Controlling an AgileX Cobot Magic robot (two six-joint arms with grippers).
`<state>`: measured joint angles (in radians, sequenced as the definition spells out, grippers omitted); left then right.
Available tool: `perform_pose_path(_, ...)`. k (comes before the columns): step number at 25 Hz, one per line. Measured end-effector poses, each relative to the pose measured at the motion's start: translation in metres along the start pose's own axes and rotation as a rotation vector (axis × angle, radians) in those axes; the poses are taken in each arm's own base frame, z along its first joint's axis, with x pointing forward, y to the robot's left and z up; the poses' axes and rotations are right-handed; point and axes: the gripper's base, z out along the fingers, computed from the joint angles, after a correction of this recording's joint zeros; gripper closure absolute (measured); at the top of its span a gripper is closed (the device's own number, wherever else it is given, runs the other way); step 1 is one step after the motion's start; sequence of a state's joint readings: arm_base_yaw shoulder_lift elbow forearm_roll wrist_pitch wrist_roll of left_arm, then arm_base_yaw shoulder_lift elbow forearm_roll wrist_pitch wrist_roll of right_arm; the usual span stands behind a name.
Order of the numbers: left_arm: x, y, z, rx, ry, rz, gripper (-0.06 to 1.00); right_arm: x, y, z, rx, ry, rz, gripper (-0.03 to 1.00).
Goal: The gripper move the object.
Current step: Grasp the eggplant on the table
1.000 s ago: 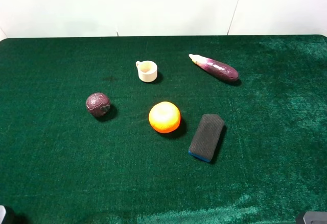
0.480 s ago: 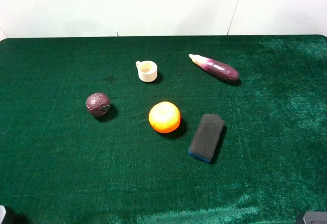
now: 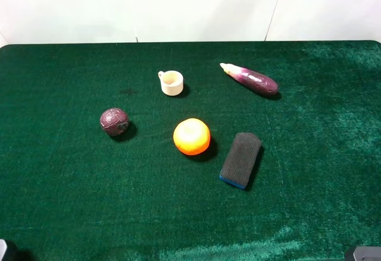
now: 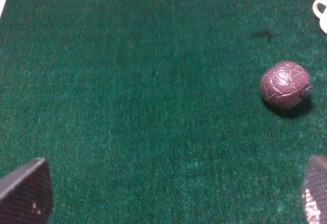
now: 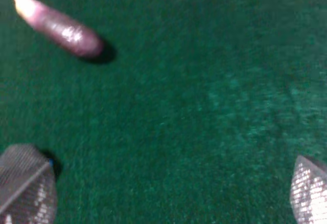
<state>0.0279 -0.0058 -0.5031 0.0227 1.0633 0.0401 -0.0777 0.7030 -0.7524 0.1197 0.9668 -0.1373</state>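
Wrist view alone shows right hand (image 5: 168, 191) agape — eggplant (image 5: 59, 27) apart

The eggplant (image 3: 250, 79) is long and glossy purple with a pale cream tip. It lies flat on the green counter (image 3: 65, 201), in the far right part, tip angled toward the far left. The right end effector (image 5: 168, 188) hangs well apart from it, fingers spread wide.
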Motion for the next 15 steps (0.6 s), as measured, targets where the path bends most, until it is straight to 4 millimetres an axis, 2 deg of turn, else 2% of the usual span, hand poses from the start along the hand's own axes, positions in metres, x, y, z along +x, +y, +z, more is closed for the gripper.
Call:
perform_pose_path(6, 0.000, 0.000, 0.000, 0.000, 0.000, 0.000, -0.05, -0.033, 0.014, 0.040, -0.083, 0.086, -0.140, 0.27)
perform_pose_path(15, 0.000, 0.000, 0.000, 0.000, 0.000, 0.000, -0.05, -0.077, 0.032, 0.117, -0.160, 0.204, -0.274, 0.27)
